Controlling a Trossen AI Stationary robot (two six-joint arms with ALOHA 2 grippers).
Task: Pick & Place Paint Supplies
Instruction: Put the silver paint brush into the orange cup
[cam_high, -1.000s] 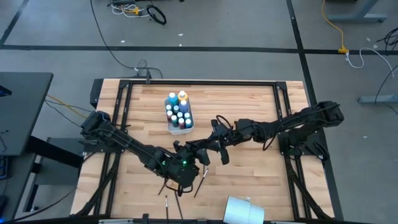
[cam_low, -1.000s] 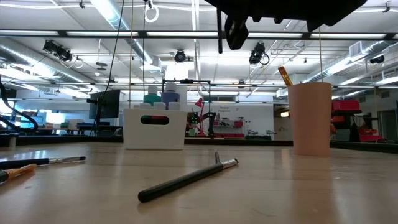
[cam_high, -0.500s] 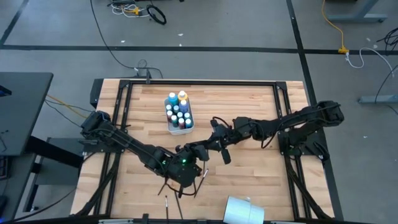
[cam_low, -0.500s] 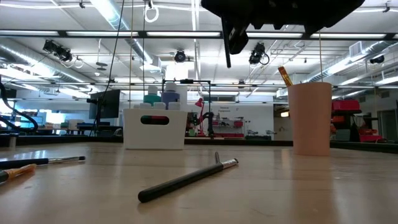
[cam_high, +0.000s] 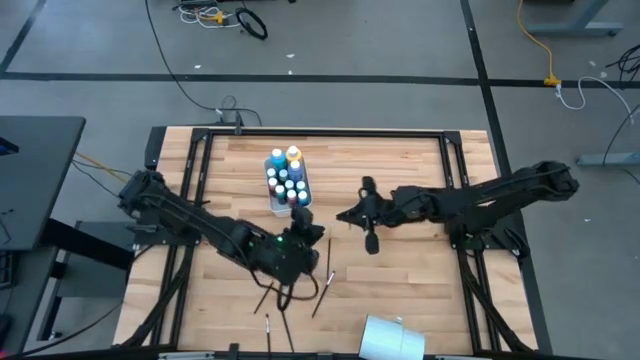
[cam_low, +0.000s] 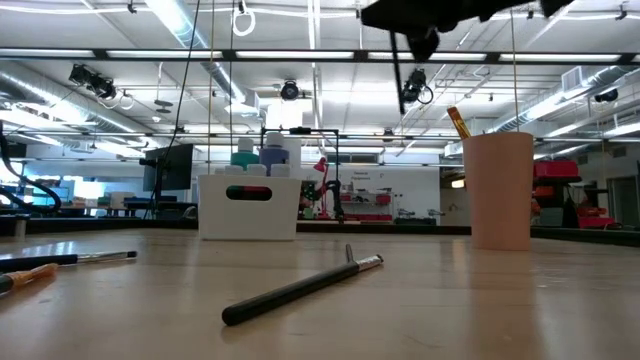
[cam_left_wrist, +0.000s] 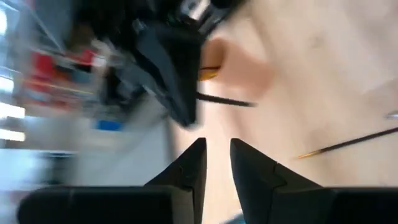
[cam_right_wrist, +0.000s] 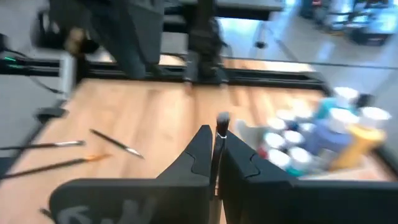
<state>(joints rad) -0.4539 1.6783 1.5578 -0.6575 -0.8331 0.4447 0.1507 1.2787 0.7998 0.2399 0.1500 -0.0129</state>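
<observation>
My right gripper (cam_high: 345, 215) is above the table's middle, shut on a thin dark brush (cam_right_wrist: 221, 127) whose lower part hangs in the low view (cam_low: 399, 70). My left gripper (cam_left_wrist: 214, 158) is just near-left of it (cam_high: 314, 234), fingers a little apart with nothing between them. A white bin (cam_high: 288, 184) of paint bottles stands on the far half of the table. More brushes (cam_high: 328, 272) lie flat toward the near edge. My right gripper pinches the brush's shaft (cam_right_wrist: 217, 155) between its two fingers, a short way from the end (cam_right_wrist: 222, 117) that shows past the fingertips. The fingers come nearly level from the table's right and lie across the brush. The brush stands about upright, clear of the table.
A pale cup (cam_low: 498, 190) stands upright right of the table's middle, an orange-tipped stick in it. Loose brushes lie near the front (cam_low: 300, 287) and front left (cam_low: 75, 259). A black frame (cam_high: 320, 135) rims the tabletop.
My two grippers, which met over the table's middle, have drawn apart. The right one has gone toward the table's right and far side with the brush, which has stayed about upright. The left hand has rolled.
</observation>
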